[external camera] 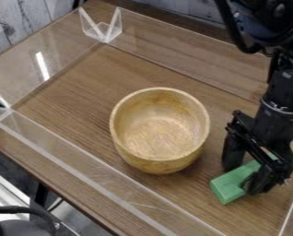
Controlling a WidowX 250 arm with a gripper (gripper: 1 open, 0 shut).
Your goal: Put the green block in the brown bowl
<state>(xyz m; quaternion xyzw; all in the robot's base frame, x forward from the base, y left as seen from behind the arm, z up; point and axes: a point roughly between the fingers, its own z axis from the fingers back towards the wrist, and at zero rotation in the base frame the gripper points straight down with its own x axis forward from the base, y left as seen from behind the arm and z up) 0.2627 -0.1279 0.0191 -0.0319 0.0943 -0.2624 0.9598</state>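
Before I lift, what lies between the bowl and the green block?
Only bare tabletop between the bowl and green block, in the camera view.

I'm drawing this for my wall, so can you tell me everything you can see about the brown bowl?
The bowl is round and light tan, and it looks like wood. It has thick sides, a smooth rim and one wide opening. It sits upright on the brown table, to the left of the green block in the picture. Nothing shows inside it, and the gripper isn't touching it.
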